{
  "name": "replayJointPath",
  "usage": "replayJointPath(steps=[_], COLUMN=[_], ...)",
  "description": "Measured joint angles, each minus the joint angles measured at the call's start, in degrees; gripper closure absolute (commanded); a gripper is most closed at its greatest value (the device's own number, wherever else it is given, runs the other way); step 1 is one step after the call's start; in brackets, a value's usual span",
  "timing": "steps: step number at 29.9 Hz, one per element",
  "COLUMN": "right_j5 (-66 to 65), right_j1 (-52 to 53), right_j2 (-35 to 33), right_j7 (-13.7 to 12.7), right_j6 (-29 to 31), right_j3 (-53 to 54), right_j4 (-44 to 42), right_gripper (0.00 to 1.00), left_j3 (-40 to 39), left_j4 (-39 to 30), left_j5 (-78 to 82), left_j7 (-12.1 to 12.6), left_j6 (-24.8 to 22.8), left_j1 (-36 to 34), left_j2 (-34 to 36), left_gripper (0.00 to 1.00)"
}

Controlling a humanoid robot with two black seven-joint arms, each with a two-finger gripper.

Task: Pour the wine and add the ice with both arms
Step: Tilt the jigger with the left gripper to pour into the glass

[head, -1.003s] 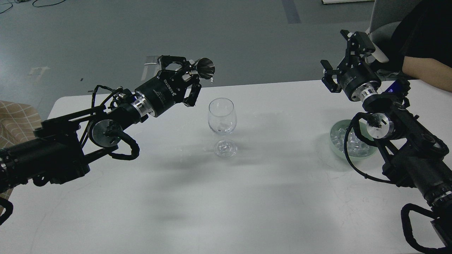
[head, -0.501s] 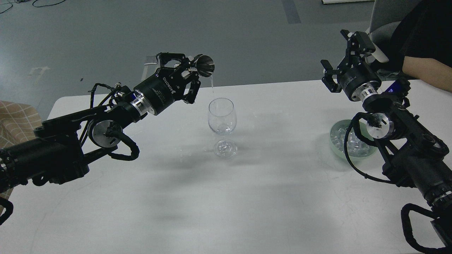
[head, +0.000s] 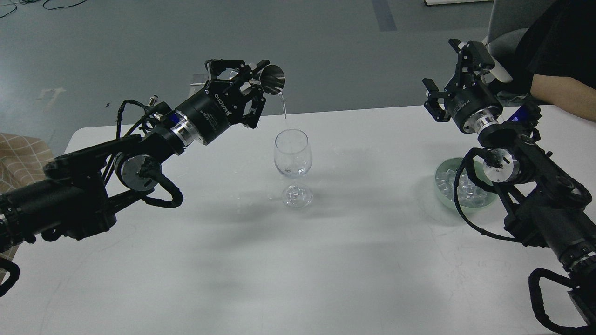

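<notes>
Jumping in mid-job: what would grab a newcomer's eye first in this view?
The left gripper, shut on a tilted metal cup, sends a thin stream of wine down into the stemmed glass at the table's middle. At right, the right gripper hangs open above the green bowl of ice.

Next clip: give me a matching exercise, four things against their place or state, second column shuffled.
Things:
1. left pincer
2. right pincer
3. stemmed glass
4. ice

States:
A. heaped in the pale green bowl
B. open, holding nothing
C. upright mid-table under the wine stream
D. shut on a tilted metal cup

Pairs: 1-D, 2-B, 3-C, 4-A
</notes>
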Motion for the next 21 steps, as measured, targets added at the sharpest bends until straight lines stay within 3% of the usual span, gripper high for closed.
replayJointPath(steps=[5,21], right_j5=[0.00,0.00], right_j1=[-0.05,-0.07], right_j2=[0.00,0.00], right_j7=[0.00,0.00], right_j6=[0.00,0.00], right_j3=[0.00,0.00], right_j4=[0.00,0.00], right_gripper=[0.00,0.00], left_j3=[-0.21,-3.33], left_j4=[-0.07,-0.11], left_j5=[2.74,10.93], left_j7=[-1.64,-1.79], left_j6=[0.00,0.00], left_j1=[0.09,0.82], left_j2=[0.00,-0.01], left_gripper=[1.00,1.00])
